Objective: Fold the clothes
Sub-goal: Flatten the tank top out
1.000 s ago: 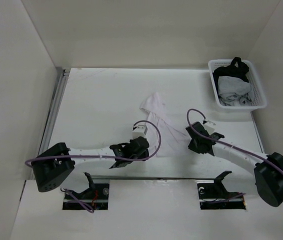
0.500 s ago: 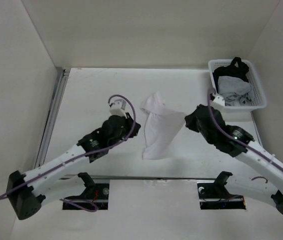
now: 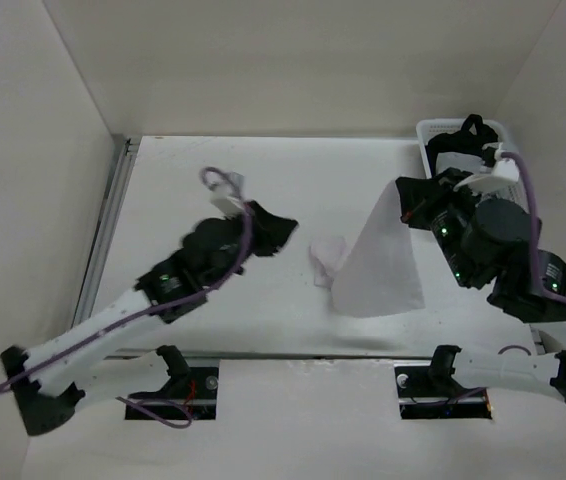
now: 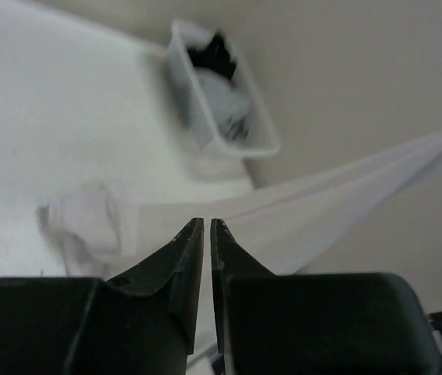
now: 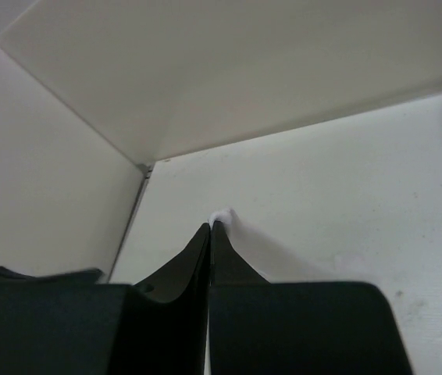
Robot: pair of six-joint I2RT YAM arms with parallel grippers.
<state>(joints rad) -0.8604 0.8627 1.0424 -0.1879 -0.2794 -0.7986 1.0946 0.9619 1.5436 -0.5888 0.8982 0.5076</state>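
Black right pincer (image 5: 210, 225) clamps a corner of the wrinkled white fabric garment (image 3: 378, 265), draped down to the white counter (image 3: 183, 190); left pincer (image 4: 207, 223), narrowed to a slit, holds nothing.

Nothing here can be read from where I stand. The clothes (image 3: 383, 270) are plain white cloth with no print or tag I can make out. The basket (image 4: 195, 109), the table (image 3: 183, 200) and the dark housings of both arms show no readable lettering, brand or number.
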